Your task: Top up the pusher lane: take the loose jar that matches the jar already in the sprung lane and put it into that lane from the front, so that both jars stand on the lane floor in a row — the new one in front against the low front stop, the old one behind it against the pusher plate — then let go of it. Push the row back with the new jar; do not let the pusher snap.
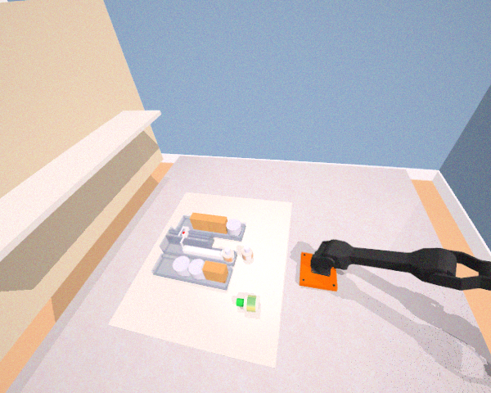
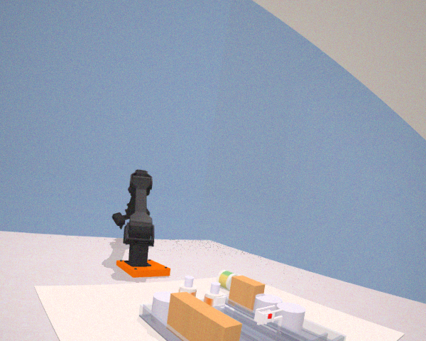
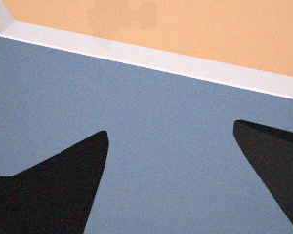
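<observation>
The sprung lane (image 1: 203,247) (image 2: 242,312) is the middle of three grey lanes on the cream mat (image 1: 186,321) (image 2: 96,312). Its pusher plate (image 1: 183,235) (image 2: 267,315) bears a red mark. A small jar (image 1: 227,255) (image 2: 214,292) with a white cap and an orange band stands at the lane's front end. A matching loose jar (image 1: 247,254) (image 2: 188,284) stands upright on the mat just in front of the lane. My gripper (image 3: 169,132) is open and empty. It points at the blue wall and skirting, far from the mat. My arm (image 1: 385,258) (image 2: 140,220) reaches away from the lanes.
A green-banded jar (image 1: 248,303) (image 2: 226,278) lies on its side on the mat. The two outer lanes hold orange boxes (image 1: 209,222) (image 1: 214,271) and white cylinders (image 1: 181,264). The arm's orange base plate (image 1: 311,282) (image 2: 143,271) sits beside the mat. A counter (image 1: 68,160) runs along the left.
</observation>
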`<control>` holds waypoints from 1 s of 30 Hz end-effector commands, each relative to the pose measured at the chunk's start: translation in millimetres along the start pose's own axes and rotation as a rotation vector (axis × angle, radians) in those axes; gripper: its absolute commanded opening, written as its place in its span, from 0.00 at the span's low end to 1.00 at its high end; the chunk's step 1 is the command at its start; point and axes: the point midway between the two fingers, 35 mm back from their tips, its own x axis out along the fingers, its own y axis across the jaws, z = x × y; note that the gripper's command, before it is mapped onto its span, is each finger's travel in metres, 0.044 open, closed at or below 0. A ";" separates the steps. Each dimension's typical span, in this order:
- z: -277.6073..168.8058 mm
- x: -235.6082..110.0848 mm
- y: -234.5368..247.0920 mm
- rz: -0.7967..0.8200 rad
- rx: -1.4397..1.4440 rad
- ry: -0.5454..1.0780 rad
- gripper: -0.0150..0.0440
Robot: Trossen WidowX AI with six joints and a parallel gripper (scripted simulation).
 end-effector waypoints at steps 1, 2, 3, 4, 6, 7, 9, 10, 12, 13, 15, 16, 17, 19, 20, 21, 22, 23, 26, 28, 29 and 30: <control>1.9 -0.8 2.5 0.003 -0.001 -0.003 0.98; 7.5 -3.2 9.8 0.010 -0.004 -0.011 1.00; 17.0 -7.4 21.8 0.023 -0.008 -0.026 1.00; 28.7 -12.9 35.9 0.037 -0.014 -0.044 1.00; 51.0 -24.0 60.9 0.062 -0.024 -0.077 1.00; 56.3 -26.8 66.6 0.068 -0.026 -0.085 1.00; 72.1 -35.3 82.6 0.083 -0.032 -0.109 1.00; 81.8 -40.8 92.0 0.092 -0.036 -0.124 1.00; 97.4 -51.0 105.0 0.107 -0.052 -0.150 1.00; 102.7 -54.5 109.1 0.112 -0.058 -0.158 1.00; 113.6 -61.3 118.1 0.121 -0.063 -0.175 1.00; 122.2 -66.7 125.1 0.127 -0.065 -0.188 1.00; 132.9 -73.5 133.4 0.134 -0.068 -0.205 1.00; 158.3 -90.4 151.5 0.149 -0.075 -0.243 1.00; 171.2 -99.2 159.9 0.155 -0.077 -0.262 1.00; 180.4 -105.8 165.5 0.160 -0.079 -0.276 1.00; 188.9 -111.9 170.5 0.164 -0.081 -0.289 1.00; 198.4 -118.9 175.9 0.167 -0.083 -0.303 1.00; 230.9 -143.6 192.0 0.178 -0.088 -0.352 1.00; 254.0 -162.0 201.5 0.183 -0.090 -0.387 1.00; 265.7 -171.6 205.6 0.185 -0.091 -0.404 1.00; 277.3 -181.2 209.3 0.186 -0.092 -0.422 1.00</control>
